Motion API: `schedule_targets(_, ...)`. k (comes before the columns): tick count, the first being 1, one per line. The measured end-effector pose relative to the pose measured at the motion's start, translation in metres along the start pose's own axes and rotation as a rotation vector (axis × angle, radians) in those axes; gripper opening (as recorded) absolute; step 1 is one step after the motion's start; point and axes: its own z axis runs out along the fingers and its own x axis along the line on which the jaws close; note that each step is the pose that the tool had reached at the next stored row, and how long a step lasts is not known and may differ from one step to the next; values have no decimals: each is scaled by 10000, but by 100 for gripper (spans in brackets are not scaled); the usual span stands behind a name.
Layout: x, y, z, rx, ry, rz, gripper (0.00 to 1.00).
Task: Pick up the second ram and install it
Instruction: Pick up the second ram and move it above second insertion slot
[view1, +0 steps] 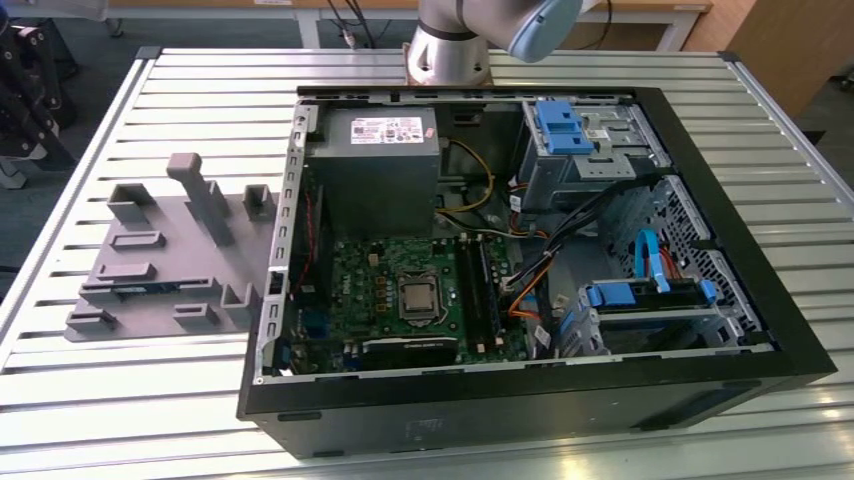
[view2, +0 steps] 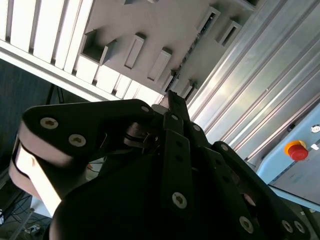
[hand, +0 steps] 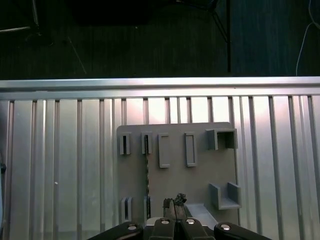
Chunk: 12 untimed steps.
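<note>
Barely started, tbh. I had the gripper (hand: 174, 202) over the gray fixture (hand: 200, 175), pinched closed on nothing; the second ram (hand: 147, 172) sat slotted in it, not picked up yet.

Below me the ram (hand: 147, 175) stands on its long edge in the gray fixture (hand: 200, 180), a thin dark strip seen edge-on. Each end sits in a slotted block, and it is level and straight.
</note>
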Motion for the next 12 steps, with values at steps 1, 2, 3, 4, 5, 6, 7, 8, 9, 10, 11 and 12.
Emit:
schedule_targets(1,0,0,0,0,0,0,11)
schedule_targets(2,0,1,0,0,0,-1,11)
schedule_targets(3,1,4,2,0,-1,-1,11)
schedule_targets(4,1,10,3,0,-1,0,11)
schedule_targets(5,1,19,6,0,-1,0,11)
schedule_targets(6,2,29,8,-1,-1,1,11)
schedule_targets(7,2,40,12,0,-1,0,11)
schedule_targets(8,4,54,17,1,-1,0,17)
schedule_targets(9,5,71,22,0,-1,1,17)
schedule_targets(10,8,86,28,0,-1,0,17)
schedule_targets(11,9,96,34,0,-1,0,17)
schedule_targets(12,10,103,41,0,-1,0,17)
